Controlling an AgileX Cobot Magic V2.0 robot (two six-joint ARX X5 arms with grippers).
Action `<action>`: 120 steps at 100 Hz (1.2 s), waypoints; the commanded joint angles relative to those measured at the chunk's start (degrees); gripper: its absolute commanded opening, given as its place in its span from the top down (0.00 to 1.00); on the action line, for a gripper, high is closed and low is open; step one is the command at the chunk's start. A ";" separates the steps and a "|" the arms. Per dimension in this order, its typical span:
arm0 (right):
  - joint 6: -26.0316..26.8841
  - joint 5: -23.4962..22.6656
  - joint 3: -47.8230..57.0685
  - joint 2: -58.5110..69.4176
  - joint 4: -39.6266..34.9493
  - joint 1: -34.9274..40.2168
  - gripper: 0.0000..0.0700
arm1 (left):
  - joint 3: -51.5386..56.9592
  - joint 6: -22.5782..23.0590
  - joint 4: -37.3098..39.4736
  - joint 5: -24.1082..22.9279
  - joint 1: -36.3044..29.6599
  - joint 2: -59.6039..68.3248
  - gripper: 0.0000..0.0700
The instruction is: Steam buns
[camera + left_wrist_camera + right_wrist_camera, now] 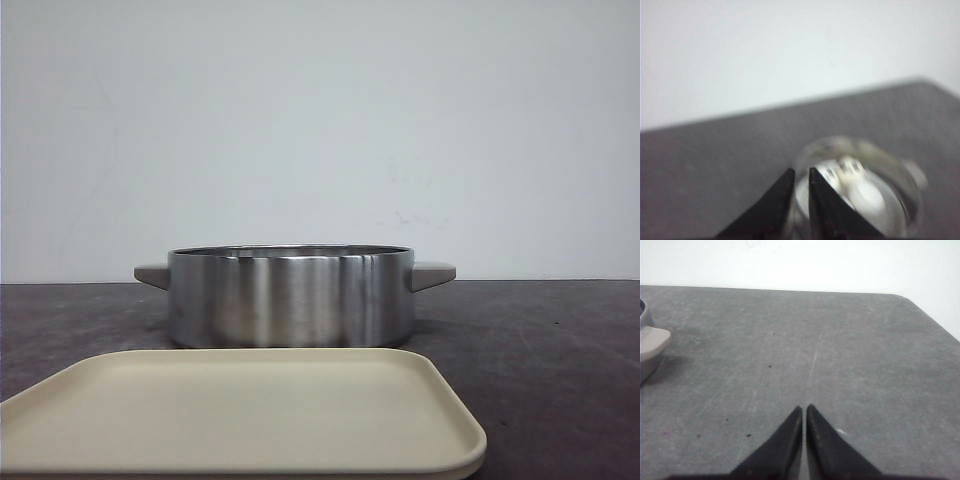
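I see my left gripper (801,172) with its black fingers drawn nearly together, a thin gap between the tips. My right gripper (804,409) looks the same, tips almost touching. Neither arm shows in the front view.

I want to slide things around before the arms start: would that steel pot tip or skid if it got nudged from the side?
The pot is wide, low and flat-bottomed, so it would probably skid rather than tip. Its polished wall looks slippery for fingers; the stubby handles seem the safer hold. The blurred white shapes inside may shift.
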 commanded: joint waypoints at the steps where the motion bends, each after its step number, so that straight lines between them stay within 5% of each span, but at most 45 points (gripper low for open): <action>1: -0.24 -0.13 -0.26 -0.02 0.59 0.07 0.99 | -6.38 -4.57 2.95 0.26 2.58 -3.78 1.00; 22: -0.24 0.02 -0.26 -0.02 0.59 0.07 0.99 | -31.69 -18.01 14.29 3.85 10.08 -21.68 1.00; 32: -0.24 -0.02 -0.26 -0.02 0.59 0.07 0.99 | -39.17 -20.13 17.07 4.90 13.00 -27.56 1.00; 90: -0.24 0.09 -0.26 -0.02 0.59 0.07 0.99 | -51.67 -11.93 18.69 5.40 20.48 -32.26 1.00; 120: -0.24 0.09 -0.26 -0.02 0.59 0.07 0.99 | -51.67 -5.44 13.29 0.48 21.70 -33.22 1.00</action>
